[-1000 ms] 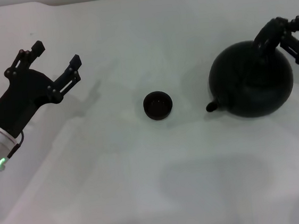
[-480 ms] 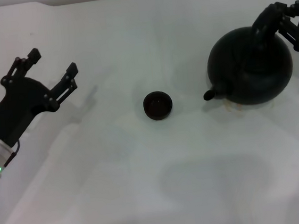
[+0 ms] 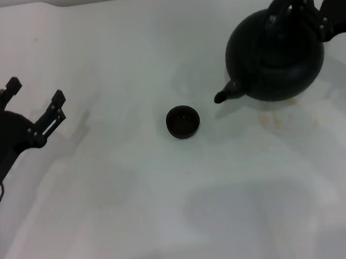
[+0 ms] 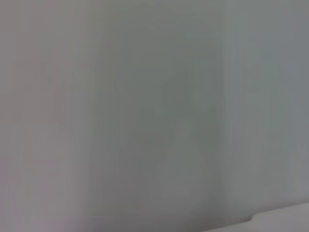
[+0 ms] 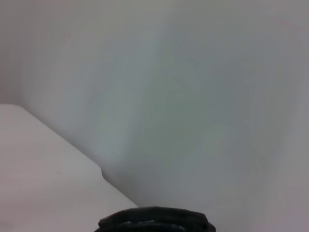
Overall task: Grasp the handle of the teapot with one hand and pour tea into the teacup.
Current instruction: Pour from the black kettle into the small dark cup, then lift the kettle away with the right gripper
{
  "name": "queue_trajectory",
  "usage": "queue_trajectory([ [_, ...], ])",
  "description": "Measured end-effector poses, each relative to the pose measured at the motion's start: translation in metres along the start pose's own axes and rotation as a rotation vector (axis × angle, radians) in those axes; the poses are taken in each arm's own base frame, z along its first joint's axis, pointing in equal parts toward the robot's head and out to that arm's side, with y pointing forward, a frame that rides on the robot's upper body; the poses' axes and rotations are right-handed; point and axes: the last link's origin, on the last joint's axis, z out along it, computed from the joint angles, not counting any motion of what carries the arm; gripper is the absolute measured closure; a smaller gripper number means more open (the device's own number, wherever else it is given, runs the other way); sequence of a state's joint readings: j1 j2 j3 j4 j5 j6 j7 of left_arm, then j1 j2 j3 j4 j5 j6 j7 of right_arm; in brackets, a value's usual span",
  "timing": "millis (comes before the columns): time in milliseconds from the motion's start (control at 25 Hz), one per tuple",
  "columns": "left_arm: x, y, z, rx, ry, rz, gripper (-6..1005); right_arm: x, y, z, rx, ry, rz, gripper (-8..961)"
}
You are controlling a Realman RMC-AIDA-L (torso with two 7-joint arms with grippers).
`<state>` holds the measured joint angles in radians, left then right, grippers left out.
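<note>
Now the teapot [image 3: 275, 57] spout points left toward the teacup [image 3: 183, 121].

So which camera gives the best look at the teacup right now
The head view: the teacup sits whole and unobstructed on the white table, left of the teapot's spout. The left wrist view shows only blank surface; the right wrist view shows just a dark rim, no cup.

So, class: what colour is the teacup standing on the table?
Black, dark inside too; the teacup shows best in the head view.
</note>
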<state>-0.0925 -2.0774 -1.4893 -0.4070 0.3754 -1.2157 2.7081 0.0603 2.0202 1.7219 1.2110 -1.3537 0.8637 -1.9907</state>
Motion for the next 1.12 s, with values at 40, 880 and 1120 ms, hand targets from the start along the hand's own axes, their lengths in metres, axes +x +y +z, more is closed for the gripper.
queue_trajectory([
  [40,-0.002,0.0,-0.002,0.003,-0.004,-0.003,122,-0.002,0.001,0.0,0.0,-0.005,-0.003,814],
  [880,-0.013,-0.007,-0.016,0.06,-0.048,-0.013,122,-0.027,0.03,0.015,0.105,0.059,-0.153,820],
  [1120,-0.011,-0.01,-0.013,0.067,-0.043,-0.009,123,-0.033,0.04,0.023,0.131,0.078,-0.214,823],
])
